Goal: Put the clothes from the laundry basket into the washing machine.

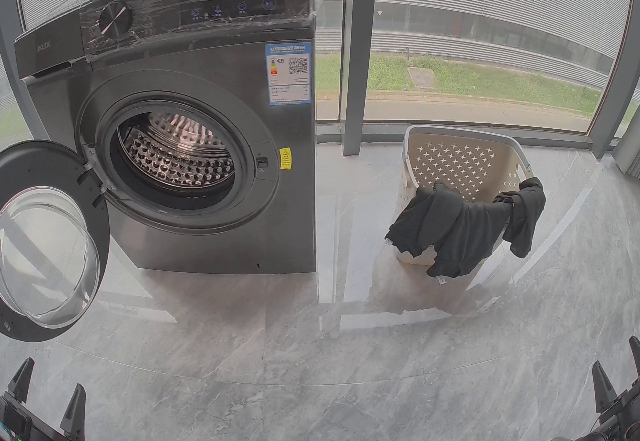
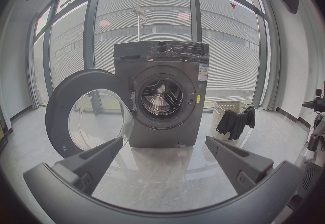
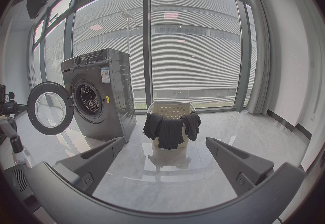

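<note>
- Dark clothes (image 1: 460,226) hang over the near rim of the laundry basket (image 1: 467,132), spread crosswise along it
- Basket sits ahead and to the right, nearer the right gripper (image 1: 617,356); washing machine (image 1: 200,62) ahead-left
- Right gripper and left gripper (image 1: 53,376) both spread wide, empty, well short of the clothes

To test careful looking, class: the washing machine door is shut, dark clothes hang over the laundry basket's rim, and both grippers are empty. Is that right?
Not quite. The head view shows the washing machine door swung open, the drum bare. The rest stands: dark clothes hang over the laundry basket's rim, and the left gripper and right gripper are empty.
</note>
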